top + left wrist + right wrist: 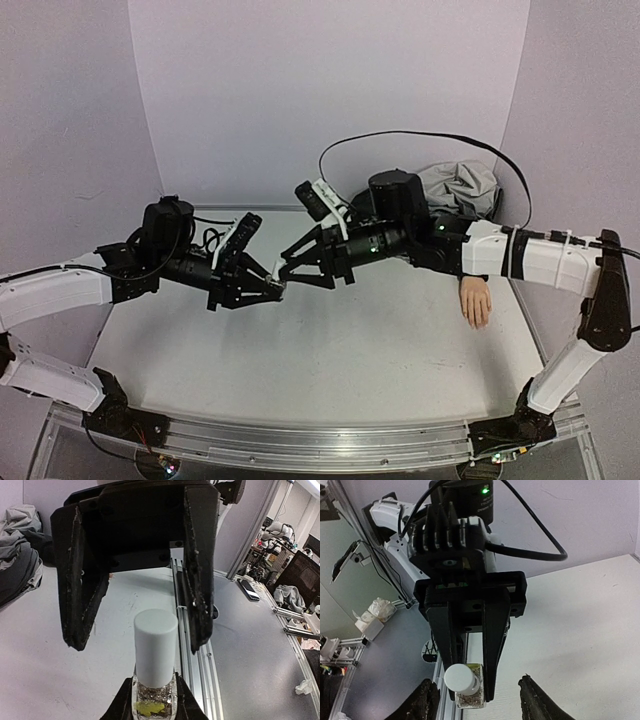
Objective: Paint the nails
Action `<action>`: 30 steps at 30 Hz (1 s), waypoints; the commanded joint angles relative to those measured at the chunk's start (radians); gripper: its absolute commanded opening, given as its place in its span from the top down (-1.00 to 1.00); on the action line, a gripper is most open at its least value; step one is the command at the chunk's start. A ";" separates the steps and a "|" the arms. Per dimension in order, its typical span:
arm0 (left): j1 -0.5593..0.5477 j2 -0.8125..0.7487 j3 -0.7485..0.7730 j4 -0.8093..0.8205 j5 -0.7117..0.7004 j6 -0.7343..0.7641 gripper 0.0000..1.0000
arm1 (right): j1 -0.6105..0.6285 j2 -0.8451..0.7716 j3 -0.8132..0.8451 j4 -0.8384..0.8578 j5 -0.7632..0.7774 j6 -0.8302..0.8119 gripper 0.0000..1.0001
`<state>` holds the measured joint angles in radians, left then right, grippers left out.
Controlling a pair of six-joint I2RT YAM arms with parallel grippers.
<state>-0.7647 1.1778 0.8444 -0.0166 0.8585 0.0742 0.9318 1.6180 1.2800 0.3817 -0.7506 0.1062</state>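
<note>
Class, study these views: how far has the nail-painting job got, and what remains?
Done: the left tool grips the bottle. In hand: the right tool stands open around its white cap, which is not yet off. Left: uncapping, then painting the nails of the mannequin hand lying far right on the table.

Colour key: small clear glass bottle (155,655) — white cap, silver-grey glitter speckle, yellow-green fleck; pale peach mannequin hand (475,300).
</note>
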 commanded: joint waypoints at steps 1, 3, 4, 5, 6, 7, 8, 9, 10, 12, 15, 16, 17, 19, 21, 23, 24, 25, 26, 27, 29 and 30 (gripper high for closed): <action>0.005 0.008 0.060 0.053 0.095 -0.018 1.00 | -0.002 0.017 0.074 0.061 -0.088 -0.016 -0.03; 0.005 0.009 0.061 0.053 0.098 -0.018 1.00 | -0.003 0.027 0.085 0.062 -0.104 -0.013 0.05; 0.005 0.010 0.059 0.053 0.100 -0.019 1.00 | -0.002 0.036 0.093 0.063 -0.128 -0.008 0.11; 0.005 0.010 0.059 0.053 0.101 -0.019 1.00 | -0.004 0.040 0.097 0.065 -0.140 -0.006 0.15; 0.005 0.010 0.059 0.053 0.101 -0.019 1.00 | -0.003 0.046 0.101 0.066 -0.149 -0.002 0.18; 0.005 0.012 0.059 0.053 0.102 -0.019 1.00 | -0.003 0.051 0.102 0.068 -0.156 0.002 0.23; 0.005 0.012 0.060 0.053 0.103 -0.019 1.00 | -0.003 0.055 0.103 0.068 -0.165 0.003 0.27; 0.005 0.011 0.060 0.053 0.103 -0.019 1.00 | -0.002 0.058 0.103 0.070 -0.172 0.005 0.28; 0.005 0.011 0.061 0.053 0.104 -0.019 1.00 | -0.002 0.061 0.102 0.073 -0.177 0.008 0.28; 0.005 0.012 0.062 0.053 0.105 -0.019 1.00 | -0.001 0.065 0.099 0.082 -0.189 0.014 0.31; 0.005 0.014 0.062 0.053 0.105 -0.019 1.00 | -0.001 0.068 0.093 0.088 -0.194 0.017 0.44; 0.005 0.014 0.061 0.053 0.104 -0.019 1.00 | -0.001 0.068 0.090 0.092 -0.194 0.016 0.49; 0.006 0.013 0.061 0.053 0.104 -0.018 1.00 | -0.001 0.067 0.088 0.096 -0.195 0.020 0.54; 0.005 0.011 0.060 0.053 0.101 -0.018 1.00 | -0.001 0.066 0.084 0.104 -0.199 0.024 0.67; 0.005 0.007 0.061 0.053 0.093 -0.020 1.00 | 0.003 0.069 0.078 0.106 -0.198 0.024 0.83; 0.005 0.003 0.061 0.053 0.080 -0.021 1.00 | 0.011 0.070 0.064 0.108 -0.191 0.018 0.95; 0.005 -0.003 0.062 0.053 0.072 -0.023 1.00 | 0.015 0.072 0.053 0.109 -0.183 0.015 1.00; 0.005 -0.007 0.064 0.053 0.055 -0.027 1.00 | 0.016 0.074 0.044 0.114 -0.178 0.018 1.00; 0.005 -0.014 0.067 0.053 0.035 -0.030 1.00 | 0.019 0.077 0.035 0.119 -0.170 0.025 1.00; 0.005 -0.024 0.069 0.053 -0.005 -0.036 1.00 | 0.021 0.082 0.025 0.126 -0.159 0.038 1.00; 0.005 -0.055 0.073 0.053 -0.127 -0.054 1.00 | 0.028 0.094 0.017 0.134 -0.128 0.059 1.00; 0.006 -0.073 0.074 0.053 -0.217 -0.061 1.00 | 0.032 0.102 0.016 0.133 -0.100 0.073 1.00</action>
<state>-0.7631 1.1858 0.8505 -0.0319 0.8814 0.0467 0.9337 1.6901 1.3148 0.4667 -0.8890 0.1352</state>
